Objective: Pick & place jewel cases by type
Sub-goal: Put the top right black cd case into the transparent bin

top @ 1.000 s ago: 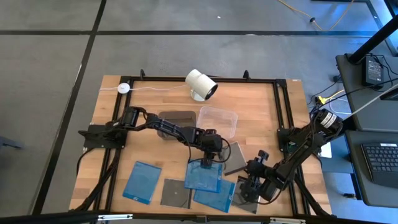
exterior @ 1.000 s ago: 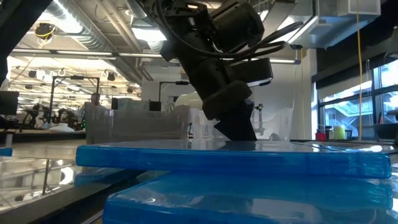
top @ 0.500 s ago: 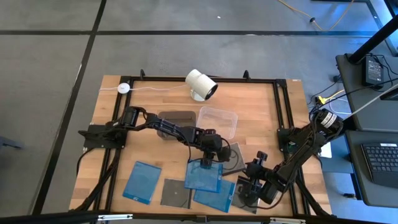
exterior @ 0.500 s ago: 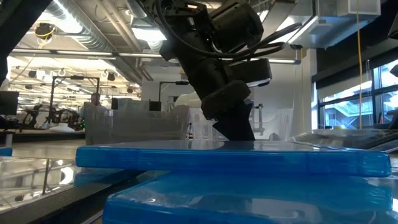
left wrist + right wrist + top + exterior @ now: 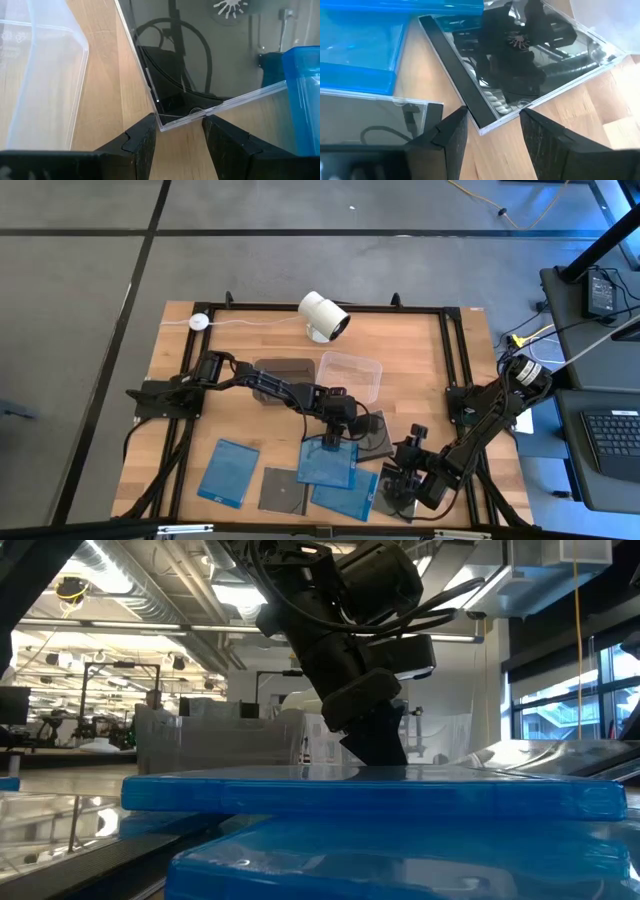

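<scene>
R gripper (image 5: pixel 398 483) shifted, dark case (image 5: pixel 368 434) edge-on

No readable text, label, brand, number or sign is being shown in any view. Faint embossed marks are being seen on the wall of the clear tub (image 5: pixel 30 40) in the left wrist view, but they are too blurred to be read.
</scene>
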`<act>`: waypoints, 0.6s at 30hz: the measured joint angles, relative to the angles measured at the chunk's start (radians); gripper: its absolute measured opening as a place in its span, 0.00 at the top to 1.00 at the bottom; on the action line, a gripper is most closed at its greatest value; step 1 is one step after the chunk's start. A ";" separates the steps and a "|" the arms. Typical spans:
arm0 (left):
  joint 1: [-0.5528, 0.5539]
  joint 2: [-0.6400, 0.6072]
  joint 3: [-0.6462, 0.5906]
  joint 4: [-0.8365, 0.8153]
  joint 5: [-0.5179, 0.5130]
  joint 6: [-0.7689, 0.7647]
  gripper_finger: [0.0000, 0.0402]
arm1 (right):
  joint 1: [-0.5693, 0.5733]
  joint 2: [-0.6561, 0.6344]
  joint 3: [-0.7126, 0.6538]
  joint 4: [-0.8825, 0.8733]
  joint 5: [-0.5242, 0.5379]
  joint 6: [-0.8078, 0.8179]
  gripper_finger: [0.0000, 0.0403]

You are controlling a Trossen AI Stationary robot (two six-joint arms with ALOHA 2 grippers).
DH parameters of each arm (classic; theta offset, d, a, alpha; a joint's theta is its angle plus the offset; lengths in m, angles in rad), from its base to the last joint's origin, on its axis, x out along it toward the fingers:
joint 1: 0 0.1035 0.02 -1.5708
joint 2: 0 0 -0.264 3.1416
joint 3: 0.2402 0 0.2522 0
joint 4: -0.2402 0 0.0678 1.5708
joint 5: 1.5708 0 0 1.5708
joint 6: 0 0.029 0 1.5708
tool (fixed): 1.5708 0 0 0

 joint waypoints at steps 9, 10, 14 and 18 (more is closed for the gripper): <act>-0.001 -0.019 -0.001 -0.005 -0.006 -0.005 0.60 | 0.000 0.000 0.007 0.054 0.017 -0.092 0.54; -0.001 -0.021 -0.001 -0.005 -0.007 -0.004 0.60 | 0.000 0.000 0.015 0.053 0.024 -0.103 0.54; -0.001 -0.021 -0.001 -0.005 -0.007 -0.007 0.60 | -0.002 -0.003 0.048 0.061 0.058 -0.176 0.54; -0.001 -0.021 -0.001 -0.005 -0.010 -0.016 0.60 | -0.002 -0.004 0.063 0.065 0.113 -0.236 0.54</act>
